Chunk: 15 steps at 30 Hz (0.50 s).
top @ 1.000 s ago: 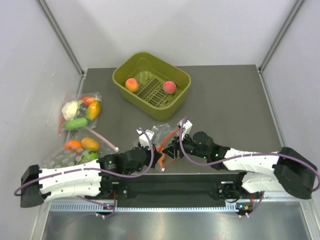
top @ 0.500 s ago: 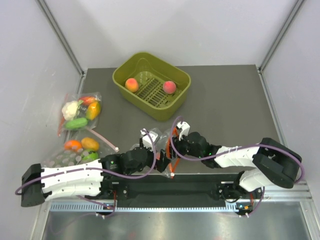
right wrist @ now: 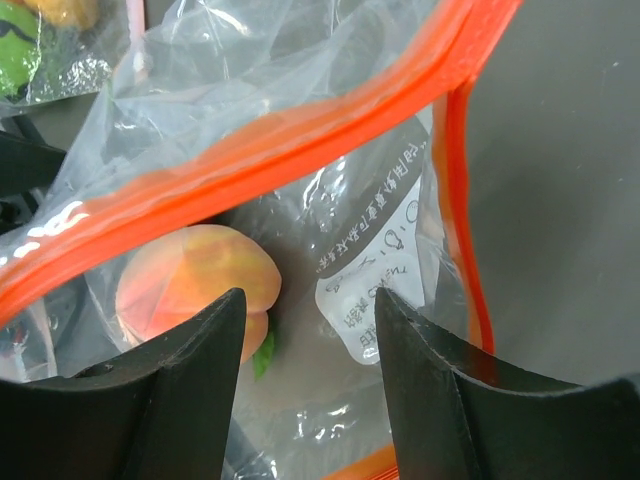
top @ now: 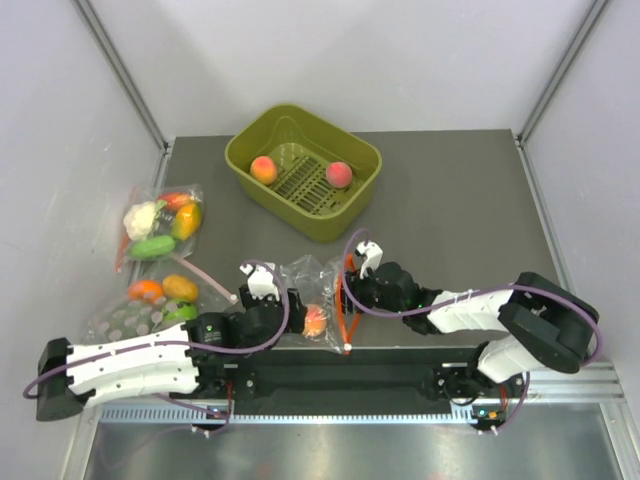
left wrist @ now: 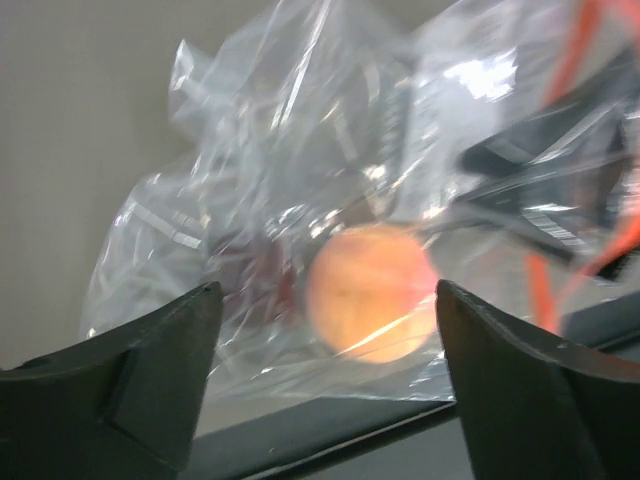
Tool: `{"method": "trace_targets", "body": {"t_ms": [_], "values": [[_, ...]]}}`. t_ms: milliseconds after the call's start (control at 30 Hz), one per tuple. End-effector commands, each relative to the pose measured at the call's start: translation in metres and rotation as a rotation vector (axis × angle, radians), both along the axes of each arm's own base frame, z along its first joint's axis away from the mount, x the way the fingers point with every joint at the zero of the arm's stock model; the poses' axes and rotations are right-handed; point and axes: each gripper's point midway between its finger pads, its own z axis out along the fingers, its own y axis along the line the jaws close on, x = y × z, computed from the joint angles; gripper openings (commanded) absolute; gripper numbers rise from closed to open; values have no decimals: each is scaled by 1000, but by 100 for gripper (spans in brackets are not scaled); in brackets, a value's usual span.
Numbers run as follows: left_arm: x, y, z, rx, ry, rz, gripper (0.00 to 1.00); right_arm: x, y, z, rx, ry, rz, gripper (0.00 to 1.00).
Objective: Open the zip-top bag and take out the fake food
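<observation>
The left gripper [left wrist: 328, 295] is released, its dark wedge-shaped fingers spread wide and pinching nothing. Just ahead of them lies the zip-top bag [left wrist: 250, 180], thin crinkled clear film catching glare, with one round orange-pink peach [right wrist: 195, 280] inside. The right gripper [right wrist: 310, 300] has its jaws about half apart at the bag's mouth, apparently clamping nothing, though the glossy orange-red zip strip [right wrist: 300, 150] meets one finger. The bag rests on the dark matte table [top: 460, 200] near the front edge, between both arms. Farther back, a second peach [top: 264, 169] and a third peach [top: 339, 174] sit apart in an olive slotted plastic basket [top: 330, 225]. At the left edge lie a cauliflower bag [top: 160, 225] and another vegetable bag [top: 160, 295].
</observation>
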Motion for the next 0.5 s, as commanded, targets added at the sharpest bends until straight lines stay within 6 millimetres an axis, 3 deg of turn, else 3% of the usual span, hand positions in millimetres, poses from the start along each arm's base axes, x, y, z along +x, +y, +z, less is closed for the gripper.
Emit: {"method": "trace_targets", "body": {"t_ms": [0,33,133,267,467], "values": [[-5,17,-30,55,81,96,86,5,7,9,51,-18,7,55],[-5,16,-33,61,91,99,76,4,8,10,58,-17,13,55],[-8,13,-45,98,125,91,66,3,10,11,61,-15,26,55],[-11,6,-61,125,155,72,47,-5,15,18,96,-22,75,55],[-11,3,-71,132,166,77,39,-28,25,33,162,-28,203,57]]}}
